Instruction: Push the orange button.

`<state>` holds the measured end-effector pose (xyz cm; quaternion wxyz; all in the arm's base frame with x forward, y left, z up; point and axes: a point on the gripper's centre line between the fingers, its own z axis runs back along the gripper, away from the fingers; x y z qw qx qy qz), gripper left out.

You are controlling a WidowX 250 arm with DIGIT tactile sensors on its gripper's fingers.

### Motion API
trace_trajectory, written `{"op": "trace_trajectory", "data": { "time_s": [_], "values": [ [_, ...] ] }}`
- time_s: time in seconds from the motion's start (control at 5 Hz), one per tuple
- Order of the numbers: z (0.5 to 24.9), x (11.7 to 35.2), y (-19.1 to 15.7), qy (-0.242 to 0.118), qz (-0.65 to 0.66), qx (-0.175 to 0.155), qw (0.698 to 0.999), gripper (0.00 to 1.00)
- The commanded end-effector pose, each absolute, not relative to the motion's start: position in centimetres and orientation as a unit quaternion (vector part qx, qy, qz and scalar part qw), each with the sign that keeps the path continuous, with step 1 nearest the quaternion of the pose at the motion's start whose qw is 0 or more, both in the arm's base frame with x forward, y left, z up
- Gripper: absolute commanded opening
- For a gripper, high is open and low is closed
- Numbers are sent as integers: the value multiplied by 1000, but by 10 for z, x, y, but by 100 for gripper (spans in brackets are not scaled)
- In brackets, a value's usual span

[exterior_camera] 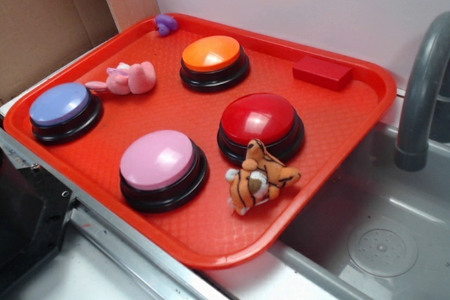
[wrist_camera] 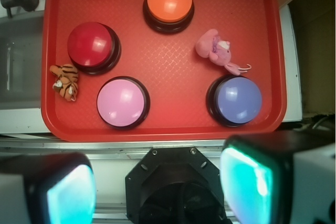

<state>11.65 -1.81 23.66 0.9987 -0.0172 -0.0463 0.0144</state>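
The orange button (exterior_camera: 211, 54) (wrist_camera: 169, 1), a glossy dome on a black base, sits at the far middle of the red tray (exterior_camera: 330, 114) (wrist_camera: 163, 127). In the wrist view my gripper (wrist_camera: 160, 190) is open, its two teal pads wide apart with nothing between them. It hangs high above the robot's black base, outside the tray's near edge and far from the orange button. The exterior view does not show the gripper.
On the tray also stand a red button (exterior_camera: 259, 121) (wrist_camera: 90, 44), a pink button (exterior_camera: 158, 161) (wrist_camera: 121, 101) and a blue button (exterior_camera: 60, 105) (wrist_camera: 239, 99). A tiger toy (exterior_camera: 258, 177), a pink plush (exterior_camera: 130, 78), a purple piece (exterior_camera: 166, 24) and a red block (exterior_camera: 322, 72) lie around them. A sink with a grey faucet (exterior_camera: 422, 96) is at the right.
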Motion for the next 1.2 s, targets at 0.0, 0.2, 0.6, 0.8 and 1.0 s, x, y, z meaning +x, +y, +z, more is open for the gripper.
{"op": "trace_trajectory", "data": {
  "time_s": [0.0,0.2,0.6,0.8,1.0],
  "values": [
    [237,116,-18,-46,14,-17,999,100],
    [211,156,7,-17,13,6,1000,100],
    [169,236,31,-28,4,26,999,100],
    [146,268,28,-36,-12,40,998,100],
    [146,268,28,-36,-12,40,998,100]
  ]
}}
